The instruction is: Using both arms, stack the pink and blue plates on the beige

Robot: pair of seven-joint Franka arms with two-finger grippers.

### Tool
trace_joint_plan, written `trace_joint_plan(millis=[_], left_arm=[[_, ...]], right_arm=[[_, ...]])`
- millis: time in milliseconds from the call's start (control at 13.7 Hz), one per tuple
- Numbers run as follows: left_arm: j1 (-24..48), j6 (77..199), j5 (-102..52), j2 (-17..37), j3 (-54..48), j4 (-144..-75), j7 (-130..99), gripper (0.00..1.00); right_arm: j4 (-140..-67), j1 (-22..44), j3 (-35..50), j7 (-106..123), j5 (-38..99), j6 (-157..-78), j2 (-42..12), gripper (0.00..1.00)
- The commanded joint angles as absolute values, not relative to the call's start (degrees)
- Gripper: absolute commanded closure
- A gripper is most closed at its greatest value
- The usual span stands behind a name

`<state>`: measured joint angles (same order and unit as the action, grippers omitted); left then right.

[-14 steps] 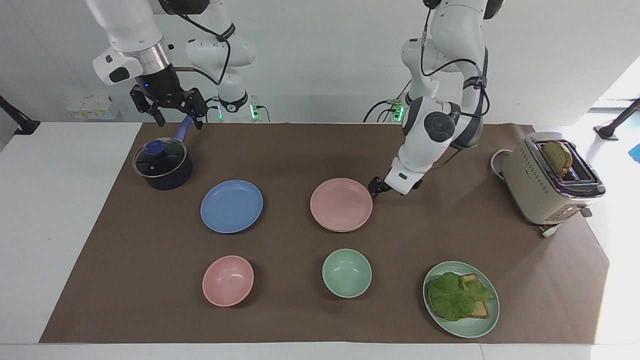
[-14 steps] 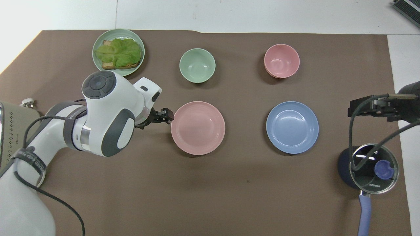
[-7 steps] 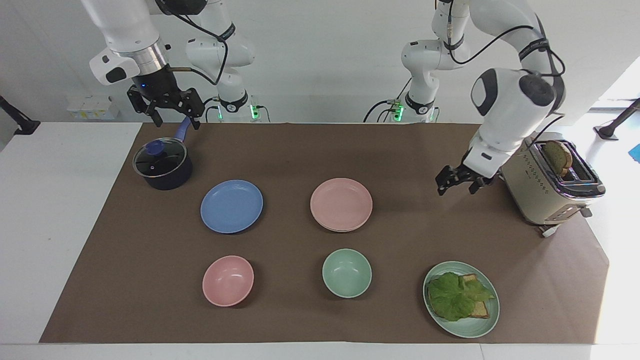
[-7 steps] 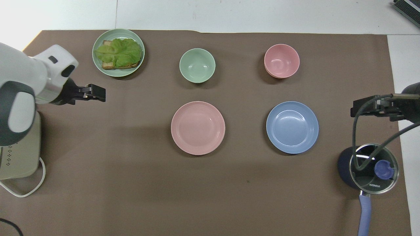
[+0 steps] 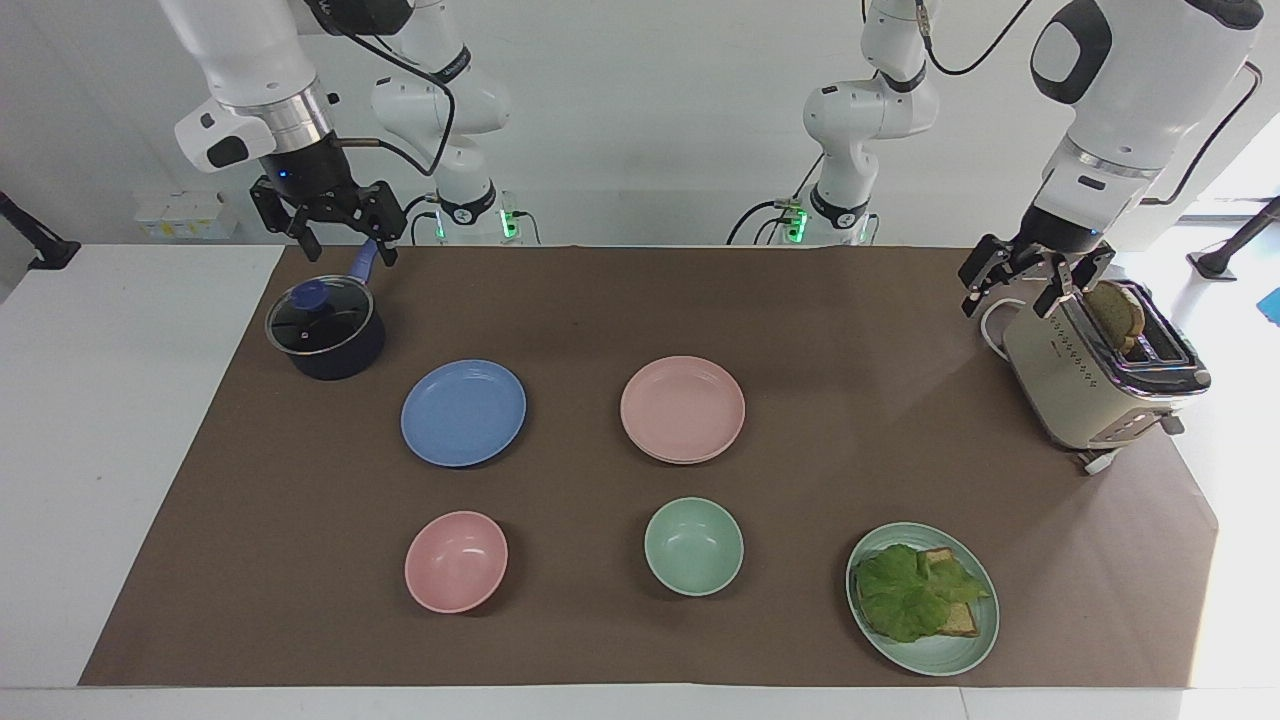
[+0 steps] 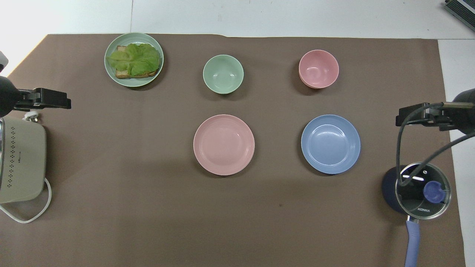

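The pink plate lies flat at the middle of the brown mat. The blue plate lies beside it, toward the right arm's end. No beige plate shows in either view. My left gripper hangs open and empty in the air over the toaster's end, well away from the pink plate. My right gripper hangs open and empty above the pot's handle, apart from the blue plate.
A dark pot with a glass lid stands at the right arm's end. A cream toaster holding toast stands at the left arm's end. Farther out are a pink bowl, a green bowl and a green plate of lettuce and bread.
My left gripper has swung from the pink plate's edge up and over to the toaster. The right gripper has drifted slightly outward. Both plates lie still.
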<state>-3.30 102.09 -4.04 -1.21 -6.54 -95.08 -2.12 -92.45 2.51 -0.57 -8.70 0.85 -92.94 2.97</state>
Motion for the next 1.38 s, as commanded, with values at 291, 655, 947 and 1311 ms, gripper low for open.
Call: trace_joint_plan(millis=[291, 655, 947, 1311], left_arm=[[-3.43, 100.99, -3.25, -1.32, -6.24, -95.10, -1.93, 0.00], [-3.43, 100.99, -3.25, -1.32, -6.24, -95.10, -1.93, 0.00], [-3.43, 100.99, -3.25, -1.32, -6.24, -95.10, -1.93, 0.00], [-2.73, 98.80, -2.29, -1.41, -6.33, -95.01, -1.76, 0.00]], right_arm=[[-104.83, -0.26, -0.53, 0.17, 1.49, -109.31, -0.60, 0.00], [-118.63, -1.41, -0.53, 1.49, 1.49, -123.47, -2.63, 0.00], [-121.81, -3.16, -0.53, 3.33, 3.58, -126.63, -5.09, 0.06], [-122.26, -4.75, -0.44, 9.23, 8.96, -131.84, -9.14, 0.20]])
